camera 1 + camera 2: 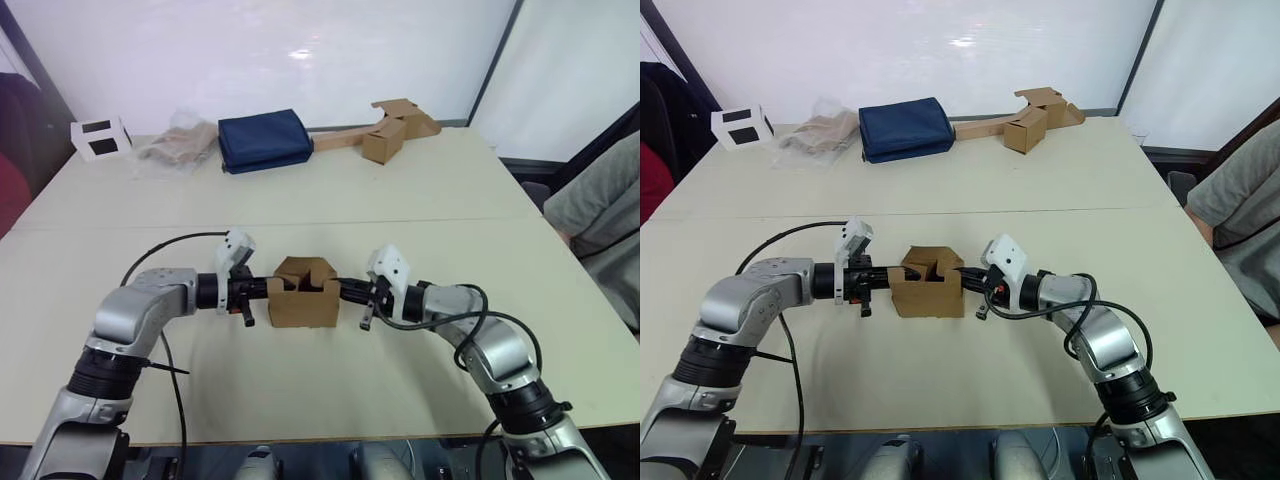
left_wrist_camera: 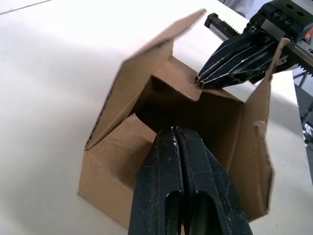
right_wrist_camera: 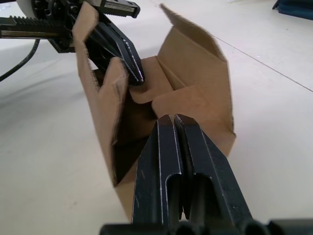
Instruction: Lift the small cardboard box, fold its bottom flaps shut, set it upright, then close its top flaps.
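Sitting mid-frame on the pale table (image 1: 420, 180), the small plain brown cardboard box (image 1: 303, 305) is around both fingertips; left gripper (image 1: 262, 288) and right gripper (image 1: 342, 287) are pressing inside, fingers closed together.

Matt brown corrugated cardboard box (image 1: 303, 305)

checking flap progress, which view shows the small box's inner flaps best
The left wrist view: it looks into the small cardboard box, where both shut end effectors, left and right, press the inner flaps. The right wrist view shows the same from the opposite end. The eye views show it from outside.
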You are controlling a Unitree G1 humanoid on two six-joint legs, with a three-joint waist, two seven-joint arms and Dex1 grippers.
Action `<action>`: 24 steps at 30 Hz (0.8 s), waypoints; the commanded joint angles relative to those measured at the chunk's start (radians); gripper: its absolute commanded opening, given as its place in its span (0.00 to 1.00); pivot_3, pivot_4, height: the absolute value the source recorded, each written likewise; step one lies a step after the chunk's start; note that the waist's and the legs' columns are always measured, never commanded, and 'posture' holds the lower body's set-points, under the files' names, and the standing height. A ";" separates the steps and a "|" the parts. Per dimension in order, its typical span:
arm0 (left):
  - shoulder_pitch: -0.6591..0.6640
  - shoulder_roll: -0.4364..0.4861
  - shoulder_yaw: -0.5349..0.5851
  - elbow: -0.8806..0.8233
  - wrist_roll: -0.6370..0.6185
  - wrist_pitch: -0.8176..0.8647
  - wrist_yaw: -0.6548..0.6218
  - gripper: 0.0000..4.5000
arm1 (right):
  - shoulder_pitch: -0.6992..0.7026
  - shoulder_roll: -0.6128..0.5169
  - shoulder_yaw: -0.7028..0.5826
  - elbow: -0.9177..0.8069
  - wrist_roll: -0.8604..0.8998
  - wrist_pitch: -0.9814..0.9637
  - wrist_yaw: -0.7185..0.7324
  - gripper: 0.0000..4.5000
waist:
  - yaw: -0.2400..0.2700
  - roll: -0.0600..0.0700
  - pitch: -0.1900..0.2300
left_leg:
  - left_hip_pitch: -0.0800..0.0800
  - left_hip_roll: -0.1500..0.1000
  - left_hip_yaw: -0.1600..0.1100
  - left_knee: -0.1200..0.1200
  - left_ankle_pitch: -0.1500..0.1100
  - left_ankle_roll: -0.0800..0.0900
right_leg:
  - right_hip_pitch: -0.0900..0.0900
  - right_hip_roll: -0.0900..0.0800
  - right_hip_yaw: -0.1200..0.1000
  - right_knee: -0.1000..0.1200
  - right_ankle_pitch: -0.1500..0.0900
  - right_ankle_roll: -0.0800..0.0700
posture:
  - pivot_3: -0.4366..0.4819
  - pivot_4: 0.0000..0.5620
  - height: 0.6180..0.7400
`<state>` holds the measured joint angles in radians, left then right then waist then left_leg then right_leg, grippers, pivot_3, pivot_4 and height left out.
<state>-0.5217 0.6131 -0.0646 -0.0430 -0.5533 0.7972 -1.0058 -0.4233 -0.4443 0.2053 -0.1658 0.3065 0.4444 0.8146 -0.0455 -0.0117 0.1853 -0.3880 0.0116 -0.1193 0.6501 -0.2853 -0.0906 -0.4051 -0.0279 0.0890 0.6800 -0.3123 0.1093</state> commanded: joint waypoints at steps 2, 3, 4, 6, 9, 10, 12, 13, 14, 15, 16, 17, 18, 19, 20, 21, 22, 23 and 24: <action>0.004 0.001 0.009 0.010 0.014 -0.021 0.007 0.01 | -0.023 0.002 0.013 0.018 -0.030 -0.022 0.003 0.00 | -0.001 0.000 0.000 | 0.000 0.000 0.000 0.000 0.000 0.000 | 0.000 0.000 0.000 0.000 0.000 0.000 | 0.48 0.27 1.00; 0.004 -0.001 0.011 0.013 0.013 -0.021 0.009 0.01 | -0.024 0.003 0.012 0.021 -0.031 -0.023 0.004 0.00 | -0.001 0.000 0.000 | 0.000 0.000 0.000 0.000 0.000 0.000 | 0.000 0.000 0.000 0.000 0.000 0.000 | 0.48 0.27 1.00; 0.004 -0.002 0.015 0.015 0.011 -0.020 0.011 0.01 | -0.025 0.004 0.011 0.022 -0.032 -0.024 0.004 0.00 | -0.001 0.000 0.000 | 0.000 0.000 0.000 0.000 0.000 0.000 | 0.000 0.000 0.000 0.000 0.000 0.000 | 0.48 0.27 1.00; 0.000 -0.005 0.029 0.016 0.000 -0.013 0.018 0.01 | -0.029 0.004 0.005 0.024 -0.031 -0.023 0.008 0.00 | -0.001 0.000 0.000 | 0.000 0.000 0.000 0.000 0.000 0.000 | 0.000 0.000 0.000 0.000 0.000 0.000 | 0.48 0.27 1.00; -0.023 -0.021 0.121 0.017 -0.050 -0.023 0.048 0.01 | -0.036 0.000 -0.020 0.015 -0.010 -0.031 0.021 0.00 | -0.001 0.000 0.000 | 0.000 0.000 0.000 0.000 0.000 0.000 | 0.000 0.000 0.000 0.000 0.000 0.000 | 0.48 0.27 1.00; -0.026 -0.024 0.136 0.016 -0.049 -0.035 0.059 0.01 | -0.038 -0.001 -0.026 0.012 -0.005 -0.031 0.025 0.00 | -0.001 0.000 0.000 | 0.000 0.000 0.000 0.000 0.000 0.000 | 0.000 0.000 0.000 0.000 0.000 0.000 | 0.48 0.27 1.00; -0.027 -0.031 0.168 0.014 -0.022 -0.073 0.112 0.01 | -0.042 -0.004 -0.041 0.002 0.012 -0.021 0.035 0.00 | 0.000 0.000 0.000 | 0.000 0.000 0.000 0.000 0.000 0.000 | 0.000 0.000 0.000 0.000 0.000 0.000 | 0.48 0.27 1.00; -0.026 -0.026 0.178 0.017 -0.016 -0.080 0.122 0.01 | -0.045 -0.007 -0.052 -0.006 0.025 -0.015 0.039 0.00 | 0.000 0.000 0.000 | 0.000 0.000 0.000 0.000 0.000 0.000 | 0.000 0.000 0.000 0.000 0.000 0.000 | 0.48 0.27 1.00; -0.026 -0.022 0.190 0.024 -0.016 -0.090 0.126 0.01 | -0.049 -0.009 -0.065 -0.013 0.038 -0.007 0.043 0.00 | 0.000 0.000 0.000 | 0.000 0.000 0.000 0.000 0.000 0.000 | 0.000 0.000 0.000 0.000 0.000 0.000 | 0.48 0.27 1.00; -0.029 -0.015 0.204 0.038 -0.030 -0.095 0.108 0.01 | -0.055 -0.012 -0.082 -0.022 0.055 0.004 0.045 0.00 | 0.000 0.000 0.000 | 0.000 0.000 0.000 0.000 0.000 0.000 | 0.000 0.000 0.000 0.000 0.000 0.000 | 0.48 0.27 1.00; -0.035 -0.007 0.216 0.053 -0.044 -0.094 0.092 0.01 | -0.062 -0.014 -0.098 -0.030 0.073 0.019 0.045 0.00 | 0.000 0.000 0.000 | 0.000 0.000 0.000 0.000 0.000 0.000 | 0.000 0.000 0.000 0.000 0.000 0.000 | 0.48 0.27 1.00; -0.051 -0.002 0.228 0.087 -0.057 -0.087 0.078 0.01 | -0.070 -0.015 -0.121 -0.039 0.100 0.042 0.041 0.00 | 0.001 0.000 0.000 | 0.000 0.000 0.000 0.000 0.000 0.000 | 0.000 0.000 0.000 0.000 0.000 0.000 | 0.48 0.27 1.00; -0.072 -0.001 0.238 0.126 -0.064 -0.078 0.073 0.01 | -0.077 -0.015 -0.143 -0.049 0.125 0.065 0.036 0.00 | 0.001 0.000 0.000 | 0.000 0.000 0.000 0.000 0.000 0.000 | 0.000 0.000 0.000 0.000 0.000 0.000 | 0.48 0.27 1.00; -0.100 -0.003 0.245 0.178 -0.062 -0.073 0.079 0.01 | -0.084 -0.019 -0.163 -0.065 0.153 0.093 0.033 0.00 | 0.002 0.000 0.000 | 0.000 0.000 0.000 0.000 0.000 0.000 | 0.000 0.000 0.000 0.000 0.000 0.000 | 0.48 0.27 1.00; -0.124 -0.006 0.249 0.226 -0.057 -0.075 0.081 0.01 | -0.089 -0.022 -0.180 -0.082 0.178 0.118 0.030 0.00 | 0.003 0.000 0.000 | 0.000 0.000 0.000 0.000 0.000 0.000 | 0.000 0.000 -0.001 0.000 0.000 0.000 | 0.48 0.27 1.00; -0.142 -0.007 0.244 0.271 -0.042 -0.090 0.078 0.01 | -0.094 -0.026 -0.194 -0.101 0.201 0.145 0.027 0.00 | 0.002 0.000 0.000 | 0.000 0.000 -0.001 0.000 0.000 0.000 | 0.000 0.000 -0.001 0.000 0.000 0.000 | 0.48 0.27 1.00; -0.155 -0.006 0.239 0.304 -0.031 -0.103 0.073 0.01 | -0.099 -0.028 -0.202 -0.113 0.216 0.164 0.024 0.00 | 0.001 0.000 0.000 | 0.000 0.000 -0.001 0.000 0.000 0.000 | 0.000 0.000 -0.001 0.000 0.000 0.000 | 0.48 0.27 1.00; -0.167 -0.004 0.193 0.360 0.020 -0.150 0.049 0.01 | -0.099 -0.041 -0.209 -0.161 0.256 0.208 0.028 0.00 | 0.000 0.000 0.000 | 0.000 0.000 -0.001 0.000 0.000 0.000 | 0.000 0.000 -0.001 0.000 0.000 0.000 | 0.48 0.27 1.00; -0.177 -0.005 0.154 0.406 0.060 -0.189 0.030 0.01 | -0.097 -0.056 -0.210 -0.205 0.286 0.246 0.034 0.00 | 0.000 0.000 0.000 | 0.000 0.000 -0.001 0.000 0.000 0.000 | 0.000 0.000 -0.001 0.000 0.000 0.000 | 0.48 0.27 1.00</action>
<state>-0.6894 0.6013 0.1343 0.3050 -0.5549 0.6719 -0.9424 -0.5106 -0.4819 0.0210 -0.2717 0.5234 0.6381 0.8402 -0.0454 -0.0116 0.1853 -0.3883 0.0111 -0.1197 0.6494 -0.2852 -0.0907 -0.4051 -0.0283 0.0882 0.6793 -0.3123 0.1093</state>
